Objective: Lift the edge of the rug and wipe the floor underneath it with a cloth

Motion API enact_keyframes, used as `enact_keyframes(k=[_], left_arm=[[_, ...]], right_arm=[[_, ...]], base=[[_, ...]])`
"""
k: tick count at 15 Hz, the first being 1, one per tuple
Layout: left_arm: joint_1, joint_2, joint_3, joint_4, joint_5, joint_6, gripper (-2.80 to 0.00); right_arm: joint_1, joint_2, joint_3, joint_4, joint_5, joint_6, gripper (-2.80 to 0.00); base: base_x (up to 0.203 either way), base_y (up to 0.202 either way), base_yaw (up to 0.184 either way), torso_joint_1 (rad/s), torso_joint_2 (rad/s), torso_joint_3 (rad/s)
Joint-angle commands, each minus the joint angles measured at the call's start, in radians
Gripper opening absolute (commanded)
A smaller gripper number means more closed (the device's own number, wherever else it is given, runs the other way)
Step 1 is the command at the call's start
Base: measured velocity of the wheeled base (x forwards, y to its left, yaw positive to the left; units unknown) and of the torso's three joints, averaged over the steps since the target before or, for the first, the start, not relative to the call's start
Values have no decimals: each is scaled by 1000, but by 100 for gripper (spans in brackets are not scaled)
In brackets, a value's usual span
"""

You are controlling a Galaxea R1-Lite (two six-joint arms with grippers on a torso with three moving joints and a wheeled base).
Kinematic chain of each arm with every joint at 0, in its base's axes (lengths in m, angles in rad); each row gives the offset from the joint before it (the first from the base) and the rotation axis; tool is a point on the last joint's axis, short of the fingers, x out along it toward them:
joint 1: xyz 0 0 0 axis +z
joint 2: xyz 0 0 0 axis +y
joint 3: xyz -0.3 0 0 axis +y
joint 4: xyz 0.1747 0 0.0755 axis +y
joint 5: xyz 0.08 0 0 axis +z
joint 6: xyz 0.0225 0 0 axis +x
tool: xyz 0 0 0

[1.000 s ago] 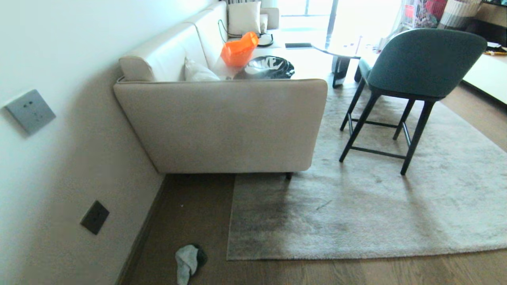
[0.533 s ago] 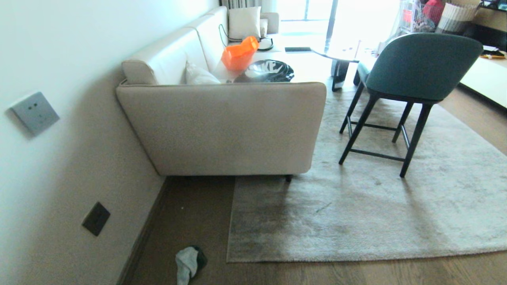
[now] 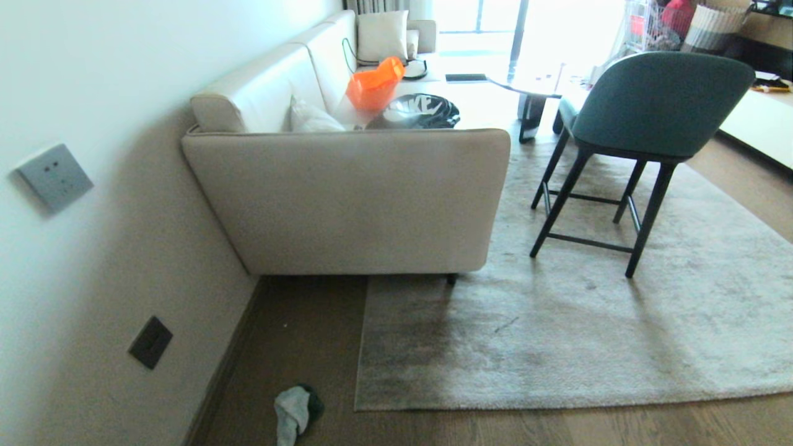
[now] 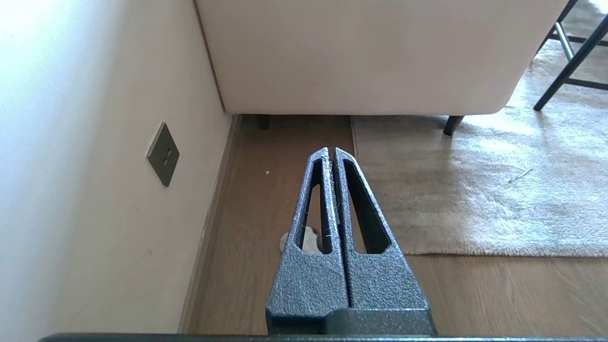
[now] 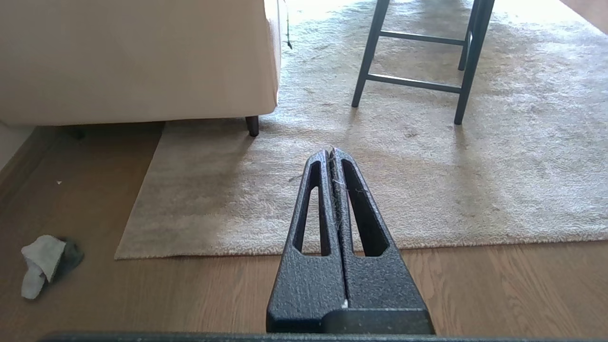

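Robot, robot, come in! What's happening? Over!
Left gripper, right gripper shut, empty. Small grey-blue rag on brown wood floor. Grey-beige plush rug's edge flat. Nothing blocking.

Sofa [image 3: 347, 198] and chair [image 3: 644, 124] on rug [image 3: 557, 322]

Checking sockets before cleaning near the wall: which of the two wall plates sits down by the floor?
The dark wall plate, low above the skirting near the cloth; the light grey plate sits higher.

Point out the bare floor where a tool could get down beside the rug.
Free: the brown wood-plank floor strip between wall skirting and the grey-beige plush rug's side edge, and the planks along its near hem. Crowded: the small grey-blue cloth lies near the skirting; the beige sofa closes the strip's far end.
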Motion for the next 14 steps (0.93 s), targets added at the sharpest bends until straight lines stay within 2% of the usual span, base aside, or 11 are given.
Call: enact_keyframes(k=[1,14], left_arm=[[0,0,0,0,0,-1,-280],[0,0,0,-2,0,-1,-280]], right_arm=[[0,1,0,-1,-1,2,-280],[0,1,0,-2,0,-1,-280]], base=[[0,0,0,0,0,0],[0,0,0,0,0,0]])
